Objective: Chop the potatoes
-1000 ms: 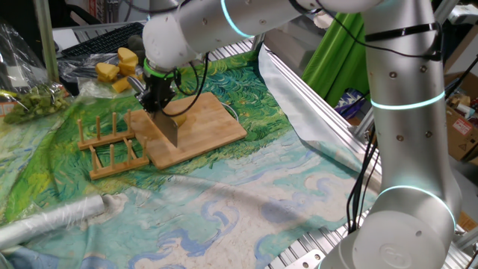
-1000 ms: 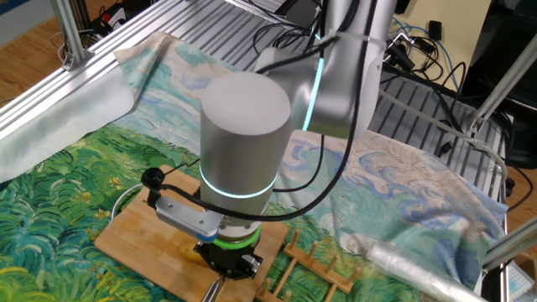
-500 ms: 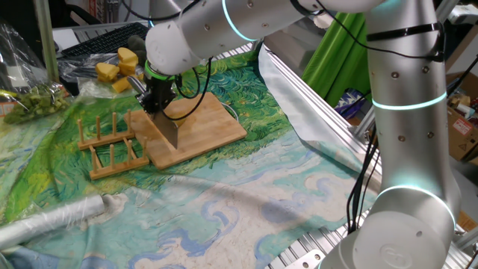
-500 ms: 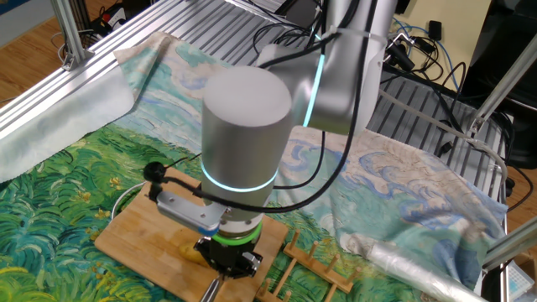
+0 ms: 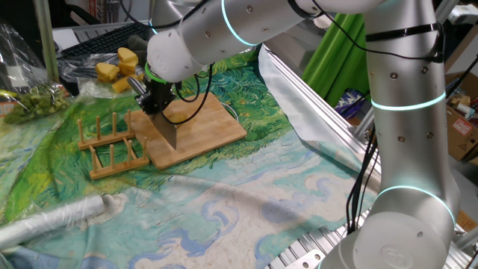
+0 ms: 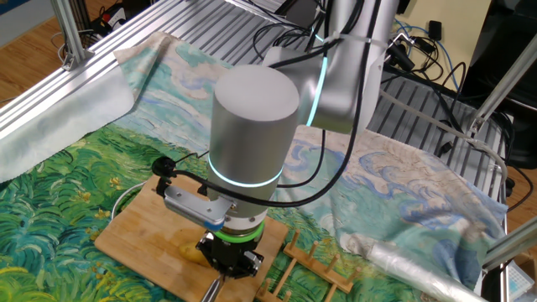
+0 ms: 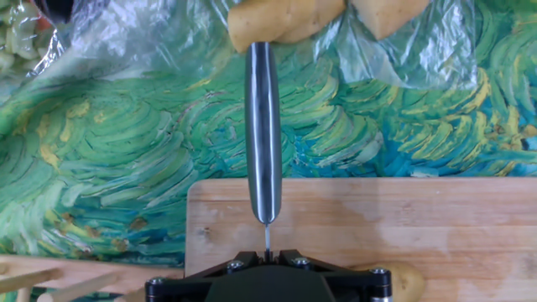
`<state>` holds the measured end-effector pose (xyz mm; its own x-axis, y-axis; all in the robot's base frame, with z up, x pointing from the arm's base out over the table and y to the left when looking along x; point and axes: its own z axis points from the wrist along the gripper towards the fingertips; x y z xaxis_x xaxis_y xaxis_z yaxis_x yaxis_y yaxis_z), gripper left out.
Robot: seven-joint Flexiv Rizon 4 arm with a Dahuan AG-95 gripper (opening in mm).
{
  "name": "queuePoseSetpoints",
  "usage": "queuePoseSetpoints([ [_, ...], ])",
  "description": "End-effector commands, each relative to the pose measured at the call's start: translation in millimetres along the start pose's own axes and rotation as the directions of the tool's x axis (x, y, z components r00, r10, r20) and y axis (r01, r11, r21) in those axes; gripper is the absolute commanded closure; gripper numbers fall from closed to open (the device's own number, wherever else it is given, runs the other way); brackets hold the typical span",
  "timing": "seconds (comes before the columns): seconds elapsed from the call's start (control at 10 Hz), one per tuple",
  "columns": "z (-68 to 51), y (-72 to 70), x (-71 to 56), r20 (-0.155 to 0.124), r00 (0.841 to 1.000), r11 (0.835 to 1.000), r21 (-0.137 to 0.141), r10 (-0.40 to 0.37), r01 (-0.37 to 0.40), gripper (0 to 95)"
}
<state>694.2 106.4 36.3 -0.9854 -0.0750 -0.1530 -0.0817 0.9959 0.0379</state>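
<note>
My gripper (image 5: 157,101) is shut on a knife (image 5: 167,131) whose blade points down at the left end of the wooden board (image 5: 205,119). In the hand view the handle runs away from my gripper (image 7: 267,250) past the board's edge. A small pale-yellow potato piece (image 7: 404,278) lies on the board at the lower right, just right of the gripper. In the other fixed view a pale piece (image 6: 191,250) shows on the board (image 6: 138,243) beside the gripper (image 6: 226,267).
Bigger deep-yellow chunks (image 5: 118,66) lie on clear plastic behind the board, and show at the top of the hand view (image 7: 285,17). A wooden rack (image 5: 112,146) stands left of the board. A foil roll (image 5: 52,220) lies at the front left. A bag of greens (image 5: 30,101) sits far left.
The arm has shifted slightly sideways with the knife still held over the board's left end. The board and rack have not moved.
</note>
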Motion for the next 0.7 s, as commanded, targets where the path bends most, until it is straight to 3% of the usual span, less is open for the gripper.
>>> queuePoseSetpoints([
  [0.1, 5.6, 0.3, 0.7, 0.007, 1.0, 1.0, 0.008, -0.004, 0.004, 95.0],
  [0.2, 5.9, 0.4, 1.3, 0.004, 1.0, 1.0, 0.009, -0.004, 0.004, 95.0],
  [0.3, -0.6, 1.4, 2.0, -0.02, 1.0, 1.0, 0.009, -0.006, 0.006, 95.0],
  [0.7, 2.6, 3.5, 4.2, -0.025, 1.0, 1.0, 0.017, -0.005, 0.006, 95.0],
])
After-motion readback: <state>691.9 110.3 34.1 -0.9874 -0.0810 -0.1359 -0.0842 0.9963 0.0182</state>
